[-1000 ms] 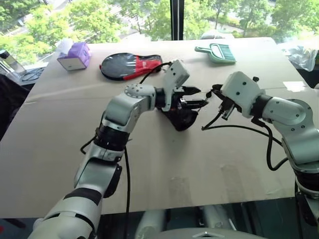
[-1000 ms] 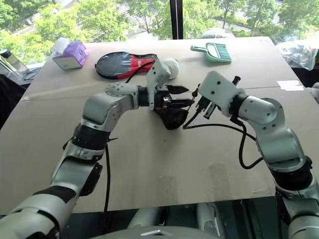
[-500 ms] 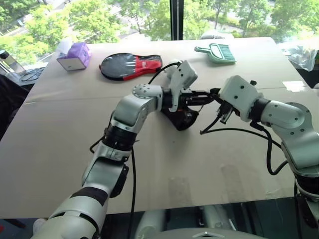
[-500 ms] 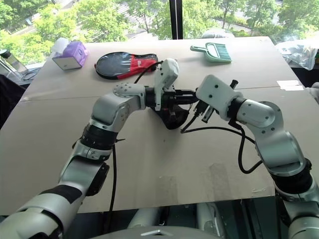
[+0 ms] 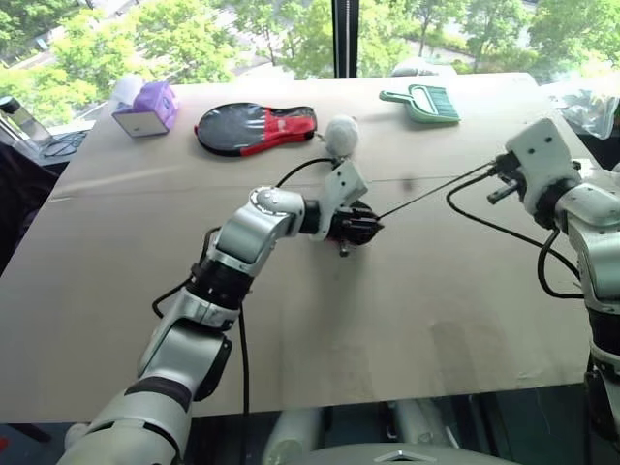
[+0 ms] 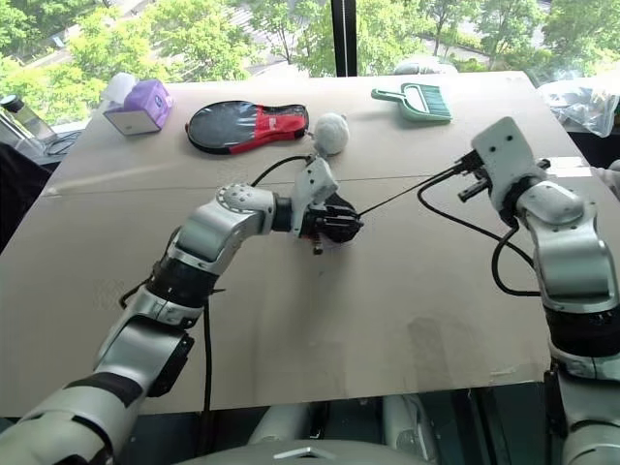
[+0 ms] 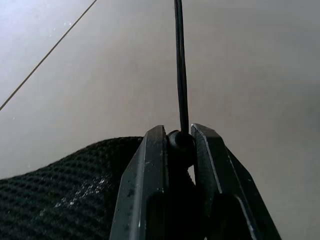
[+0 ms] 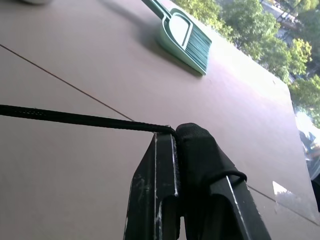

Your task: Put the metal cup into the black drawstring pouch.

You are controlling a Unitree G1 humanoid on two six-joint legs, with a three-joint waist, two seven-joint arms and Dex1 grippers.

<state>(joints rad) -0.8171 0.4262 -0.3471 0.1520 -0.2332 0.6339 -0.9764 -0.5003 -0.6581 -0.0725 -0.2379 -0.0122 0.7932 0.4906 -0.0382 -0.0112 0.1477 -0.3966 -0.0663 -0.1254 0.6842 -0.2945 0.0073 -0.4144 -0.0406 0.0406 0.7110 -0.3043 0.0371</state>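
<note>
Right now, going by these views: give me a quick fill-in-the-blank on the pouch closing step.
1. The right gripper is shut on the pouch's black ____.
2. The cord runs ____ between the two grippers.
3. The left gripper pinches the ____ at the black drawstring pouch's mouth.
4. The green brush lies at the table's ____ edge.

Missing: cord; taut; toggle; far

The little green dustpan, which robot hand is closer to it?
Right. The right gripper, shut on the cord, sits just in front of the green dustpan. The left gripper pinches the pouch nearer the table's middle.
</note>
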